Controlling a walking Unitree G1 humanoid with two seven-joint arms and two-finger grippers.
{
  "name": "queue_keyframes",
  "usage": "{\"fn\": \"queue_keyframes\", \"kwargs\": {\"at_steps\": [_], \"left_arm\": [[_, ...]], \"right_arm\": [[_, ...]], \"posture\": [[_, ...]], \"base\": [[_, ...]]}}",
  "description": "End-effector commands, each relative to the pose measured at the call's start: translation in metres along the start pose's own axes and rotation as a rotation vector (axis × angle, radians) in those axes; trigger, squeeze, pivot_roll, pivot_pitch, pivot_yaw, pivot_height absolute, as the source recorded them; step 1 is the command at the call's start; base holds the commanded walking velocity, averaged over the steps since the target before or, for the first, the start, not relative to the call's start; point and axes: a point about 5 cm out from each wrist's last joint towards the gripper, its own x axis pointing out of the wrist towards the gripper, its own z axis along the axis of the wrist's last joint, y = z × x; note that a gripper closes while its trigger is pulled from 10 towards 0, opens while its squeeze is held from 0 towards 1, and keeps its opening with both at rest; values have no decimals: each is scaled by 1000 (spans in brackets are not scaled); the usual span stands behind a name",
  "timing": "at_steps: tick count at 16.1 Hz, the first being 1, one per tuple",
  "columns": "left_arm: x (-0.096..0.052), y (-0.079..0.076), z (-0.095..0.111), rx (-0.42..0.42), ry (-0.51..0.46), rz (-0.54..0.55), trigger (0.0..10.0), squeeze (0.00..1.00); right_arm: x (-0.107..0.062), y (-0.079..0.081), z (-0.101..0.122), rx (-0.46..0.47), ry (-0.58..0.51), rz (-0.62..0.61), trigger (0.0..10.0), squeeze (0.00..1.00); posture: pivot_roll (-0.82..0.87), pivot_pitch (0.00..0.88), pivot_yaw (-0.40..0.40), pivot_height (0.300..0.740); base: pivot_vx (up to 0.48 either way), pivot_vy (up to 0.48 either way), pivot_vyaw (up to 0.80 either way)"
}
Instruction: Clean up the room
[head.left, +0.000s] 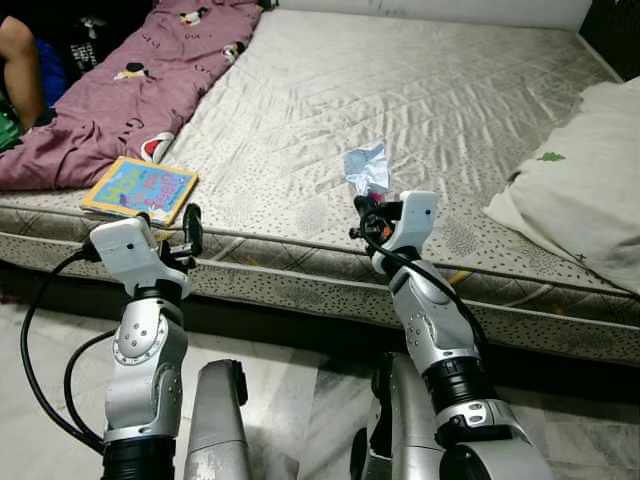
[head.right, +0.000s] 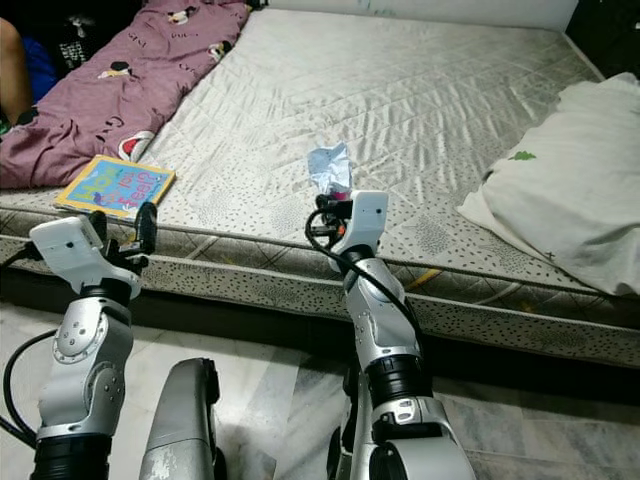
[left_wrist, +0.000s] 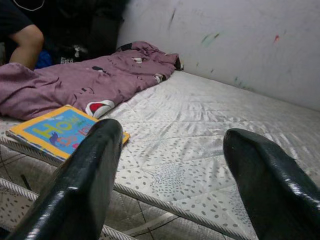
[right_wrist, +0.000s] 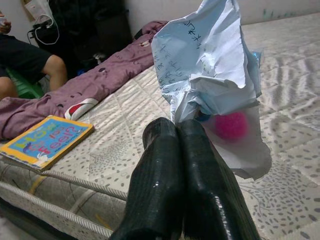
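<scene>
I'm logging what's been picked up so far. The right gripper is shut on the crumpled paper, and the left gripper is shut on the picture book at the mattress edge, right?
Not quite. The left gripper is open and holds nothing; the left wrist view shows the picture book lying on the mattress beyond its fingers. The right gripper is indeed shut on the crumpled paper.

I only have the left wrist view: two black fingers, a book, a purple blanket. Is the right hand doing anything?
Observer: Yes. The right hand is shut on a crumpled paper, holding it above the mattress.
Operator: Is there more on the bed that I can't see?
Observer: A white pillow lies at the mattress's right side.
Operator: Where does my left hand sit relative to the book?
Observer: The left hand is open, off the mattress edge, just below the book.
Operator: Anything else in that paper?
Observer: In the right wrist view, something bright pink shows against it; I can't tell what.
</scene>
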Motion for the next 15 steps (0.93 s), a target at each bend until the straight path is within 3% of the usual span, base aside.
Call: {"fn": "queue_keyframes", "kwargs": {"at_steps": [1, 3, 15], "left_arm": [[3, -5, -1, -23, 7, -21, 10000, 0], [6, -8, 0, -16, 2, -37, 10000, 0], [9, -11, -4, -32, 12, -15, 10000, 0]], "right_arm": [[3, 3, 10, -23, -38, 18, 10000, 0], [2, 2, 13, -27, -57, 11, 10000, 0], [7, 3, 16, -29, -61, 2, 10000, 0]], "posture": [[106, 0, -15, 525], [100, 0, -10, 530], [99, 0, -18, 680]], "base": [[0, 0, 0], [0, 0, 0], [0, 0, 0]]}}
